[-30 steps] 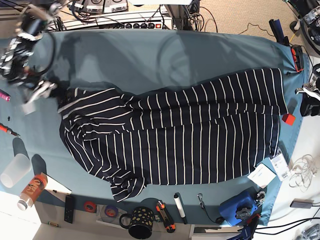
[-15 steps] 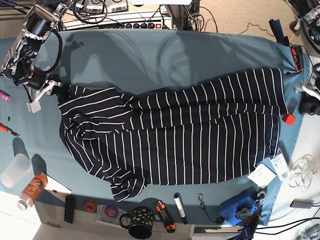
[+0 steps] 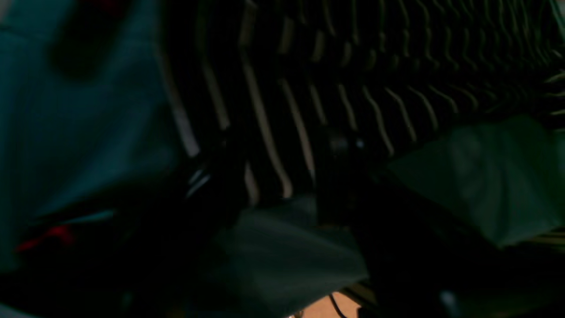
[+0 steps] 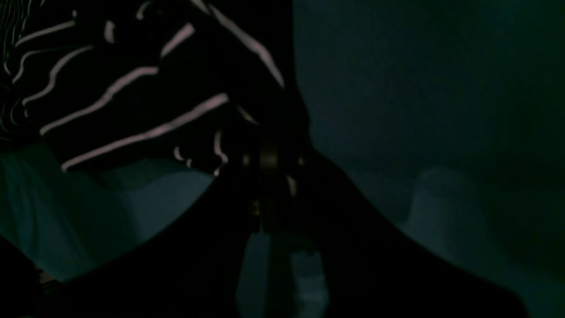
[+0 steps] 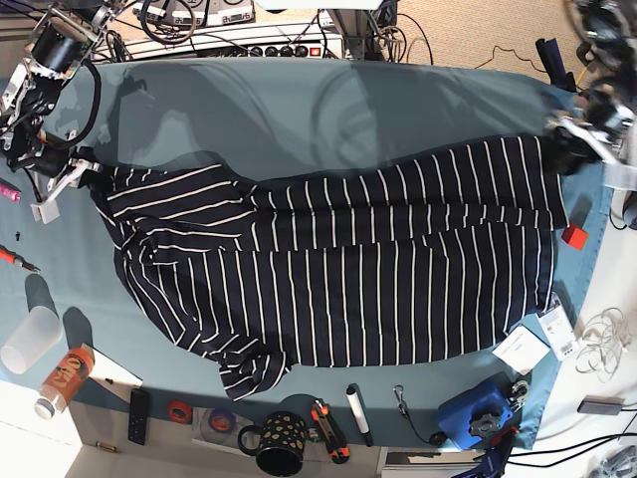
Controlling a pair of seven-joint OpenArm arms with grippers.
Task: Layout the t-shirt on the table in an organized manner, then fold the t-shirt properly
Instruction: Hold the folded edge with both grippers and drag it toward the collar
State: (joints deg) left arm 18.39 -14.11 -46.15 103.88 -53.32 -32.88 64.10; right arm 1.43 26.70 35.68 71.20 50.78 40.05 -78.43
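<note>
Striped shirt stretched across the teal table

The dark navy white-striped fabric t-shirt (image 5: 338, 274) lies across the teal cloth-covered table (image 5: 299, 110), bare cloth beyond its far edge. The right gripper (image 5: 82, 175) pinches its sleeve corner; the left gripper (image 5: 559, 139) sits at the hem, grip unclear.

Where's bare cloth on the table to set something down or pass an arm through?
The widest bare stretch of the table lies beyond the t-shirt, toward the cables. A narrower bare patch lies between the shirt's shoulder and the plastic cup. The near edge is crowded: mug, tape rolls, tools, blue device.
</note>
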